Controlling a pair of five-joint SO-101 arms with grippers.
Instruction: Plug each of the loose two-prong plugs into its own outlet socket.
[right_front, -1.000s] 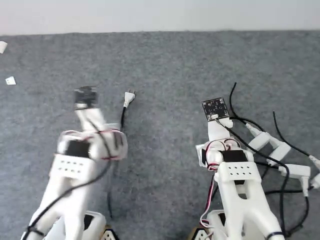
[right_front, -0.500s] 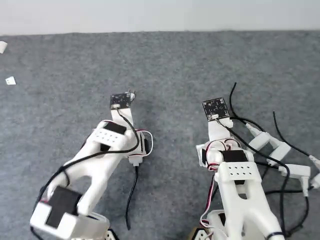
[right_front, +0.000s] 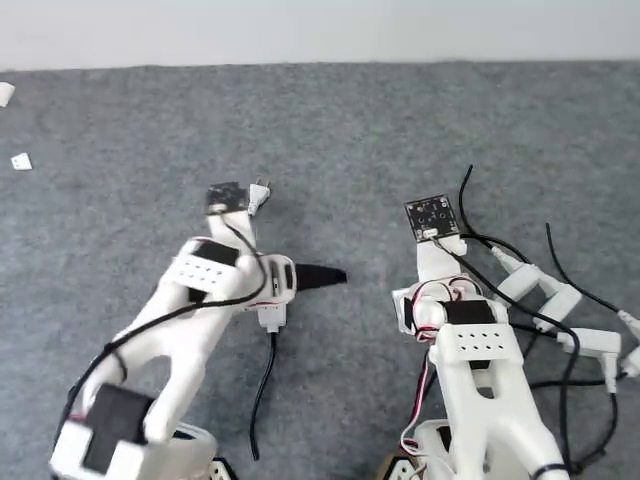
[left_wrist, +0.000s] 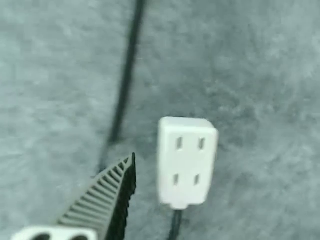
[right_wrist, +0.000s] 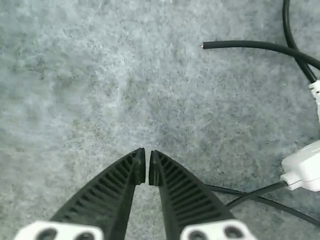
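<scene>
Outlet block (left_wrist: 186, 160): white, two slot pairs facing up, flat on the grey carpet (right_front: 340, 140), its cord (left_wrist: 175, 227) trailing toward the left arm (right_front: 190, 310). Left gripper (left_wrist: 120, 187) spread wide and empty, one jaw just beside the block, not touching. White plugs (right_front: 558, 300) bunched among black cables (right_wrist: 250, 44) beside the right arm (right_front: 480, 370). Right gripper (right_wrist: 147, 167) nearly closed, empty, over bare carpet.

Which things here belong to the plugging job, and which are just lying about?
Job: plug, socket, white-ended cords.
Lying about: paper scraps.
</scene>
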